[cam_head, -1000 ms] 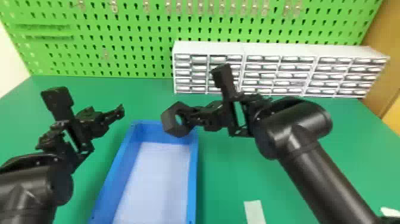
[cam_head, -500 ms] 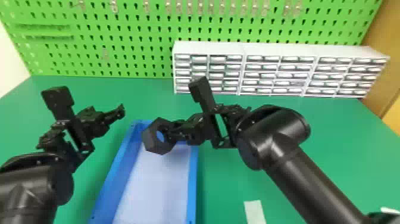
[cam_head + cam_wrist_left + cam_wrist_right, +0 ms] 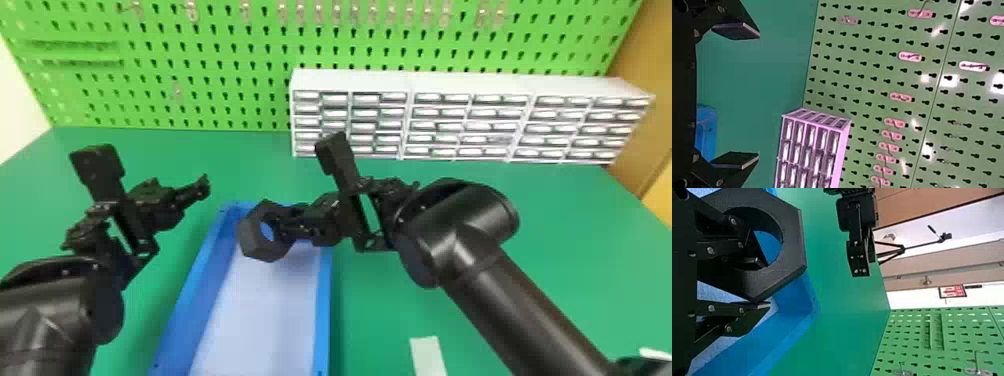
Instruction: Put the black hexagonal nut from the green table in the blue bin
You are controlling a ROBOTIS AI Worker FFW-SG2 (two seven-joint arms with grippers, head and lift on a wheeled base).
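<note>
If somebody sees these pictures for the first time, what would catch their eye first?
Probably the black hexagonal nut, pinched in the right gripper above the far end of the blue bin. Next, the bright green pegboard across the back, with white small-drawer cabinets before it on the green table.

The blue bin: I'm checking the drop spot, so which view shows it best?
The head view: it looks down into the bin, showing its pale floor and both long walls. The right wrist view shows a corner beyond the nut; the left wrist view, a small part.
</note>
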